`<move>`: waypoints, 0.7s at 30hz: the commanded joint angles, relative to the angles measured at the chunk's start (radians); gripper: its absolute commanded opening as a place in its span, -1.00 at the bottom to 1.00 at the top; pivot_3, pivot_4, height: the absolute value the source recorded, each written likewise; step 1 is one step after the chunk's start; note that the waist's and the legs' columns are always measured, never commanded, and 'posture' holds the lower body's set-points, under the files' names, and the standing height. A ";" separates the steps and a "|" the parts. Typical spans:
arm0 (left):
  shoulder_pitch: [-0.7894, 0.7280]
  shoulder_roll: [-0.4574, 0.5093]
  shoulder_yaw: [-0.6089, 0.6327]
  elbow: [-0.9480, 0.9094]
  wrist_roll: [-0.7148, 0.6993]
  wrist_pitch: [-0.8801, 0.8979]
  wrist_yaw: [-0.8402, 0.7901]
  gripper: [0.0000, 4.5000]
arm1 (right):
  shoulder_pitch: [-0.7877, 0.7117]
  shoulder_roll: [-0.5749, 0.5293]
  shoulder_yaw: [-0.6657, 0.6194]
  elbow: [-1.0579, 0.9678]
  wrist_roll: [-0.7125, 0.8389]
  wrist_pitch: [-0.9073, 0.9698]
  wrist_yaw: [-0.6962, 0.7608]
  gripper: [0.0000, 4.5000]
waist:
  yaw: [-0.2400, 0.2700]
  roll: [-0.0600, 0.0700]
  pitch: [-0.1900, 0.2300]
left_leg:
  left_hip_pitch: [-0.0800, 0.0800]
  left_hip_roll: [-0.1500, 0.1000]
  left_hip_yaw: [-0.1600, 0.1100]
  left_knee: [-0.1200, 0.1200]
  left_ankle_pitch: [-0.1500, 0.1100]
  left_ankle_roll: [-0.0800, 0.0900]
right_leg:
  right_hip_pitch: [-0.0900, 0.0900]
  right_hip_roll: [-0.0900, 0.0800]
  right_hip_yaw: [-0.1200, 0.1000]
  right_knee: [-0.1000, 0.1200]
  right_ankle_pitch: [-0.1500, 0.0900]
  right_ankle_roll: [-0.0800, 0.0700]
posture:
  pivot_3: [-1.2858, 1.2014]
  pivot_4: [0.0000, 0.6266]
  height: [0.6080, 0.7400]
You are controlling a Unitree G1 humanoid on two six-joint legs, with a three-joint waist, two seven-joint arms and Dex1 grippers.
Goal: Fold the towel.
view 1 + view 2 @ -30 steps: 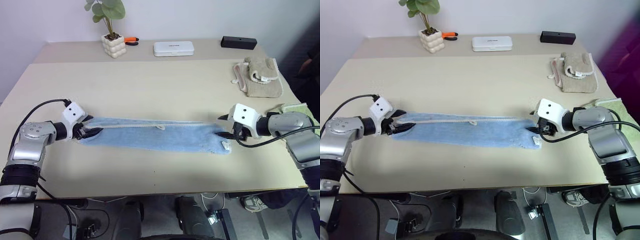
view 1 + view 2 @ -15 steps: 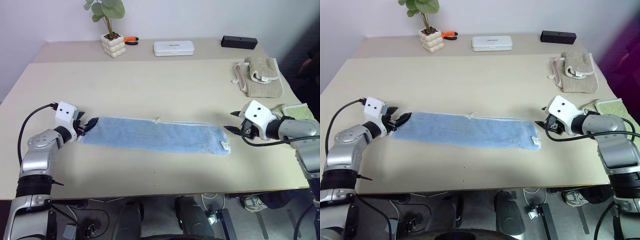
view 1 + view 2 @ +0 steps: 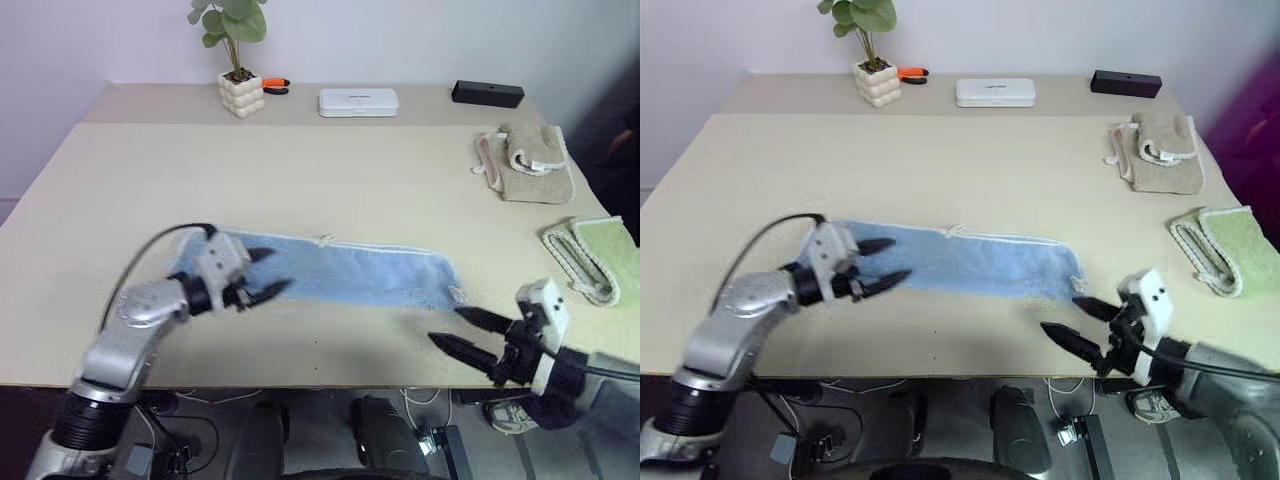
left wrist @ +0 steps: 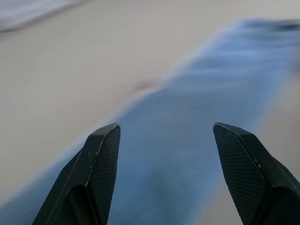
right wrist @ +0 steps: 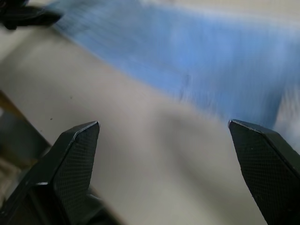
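Lying flat on the tabletop, the towel is ungripped; left end effector gapes over its end, right end effector spread wide nearby.

Beige desk, matte top, w/ a seam across the far part marking off a narrower back section. Pale lilac-white wall right behind, plain. Along the back strip: small potted plant in a bumpy white pot, orange-handled tool just beside it, flat white case near the middle, black box toward the right. Beige cloth bunched near the right edge; green cloth nearer the front, at the same edge. Dark floor below the front edge, cables and dark gear there. Light even, soft, no hard shadows.
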 commanded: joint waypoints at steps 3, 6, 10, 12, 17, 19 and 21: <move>-0.010 -0.004 -0.071 -0.066 -0.006 -0.013 -0.056 0.43 | 0.023 0.141 -0.026 -0.043 0.136 0.097 -0.254 0.99 | -0.014 0.000 -0.001 | 0.002 0.000 -0.002 0.000 0.000 0.000 | 0.000 0.003 0.002 0.000 0.001 -0.002 | 0.03 -0.52 0.92; -0.018 -0.015 -0.095 -0.063 -0.002 -0.016 -0.064 0.43 | -0.066 0.265 -0.048 0.029 0.202 0.138 -0.474 0.99 | -0.023 0.001 -0.001 | 0.001 0.001 -0.003 -0.001 0.000 0.000 | -0.002 0.004 0.002 0.000 0.001 -0.002 | 0.03 -0.52 0.92; -0.024 -0.027 -0.097 -0.054 0.007 -0.017 -0.054 0.43 | -0.143 0.349 -0.049 0.079 0.286 0.161 -0.659 0.99 | -0.023 0.001 -0.001 | 0.000 0.000 -0.002 -0.001 0.000 0.000 | -0.005 0.005 0.005 0.000 0.002 -0.004 | 0.03 -0.52 0.92; -0.025 -0.031 -0.093 -0.051 0.006 -0.016 -0.047 0.43 | -0.191 0.385 -0.055 0.121 0.338 0.146 -0.751 0.99 | -0.022 0.000 -0.001 | -0.002 0.000 -0.002 -0.002 0.000 0.000 | -0.007 0.005 0.005 0.000 0.002 -0.003 | 0.03 -0.52 0.92; -0.017 -0.035 -0.097 -0.050 0.019 -0.024 -0.034 0.43 | -0.292 0.404 -0.049 0.236 0.408 0.107 -0.918 0.88 | -0.024 0.000 -0.001 | -0.002 0.000 -0.001 -0.003 0.000 0.000 | -0.007 0.005 0.005 -0.001 0.002 -0.003 | 0.03 -0.52 0.92; -0.016 -0.039 -0.098 -0.051 0.026 -0.026 -0.025 0.43 | -0.318 0.402 -0.045 0.271 0.430 0.087 -0.963 0.65 | -0.024 0.000 -0.001 | -0.002 0.000 -0.001 -0.003 0.000 0.000 | -0.007 0.005 0.005 -0.001 0.002 -0.003 | 0.03 -0.52 0.92; -0.013 -0.044 -0.098 -0.052 0.034 -0.026 -0.013 0.43 | -0.339 0.396 -0.035 0.290 0.443 0.067 -0.995 0.23 | -0.024 0.000 -0.001 | -0.002 0.000 -0.001 -0.003 0.000 0.000 | -0.007 0.005 0.005 -0.001 0.002 -0.003 | 0.03 -0.52 0.92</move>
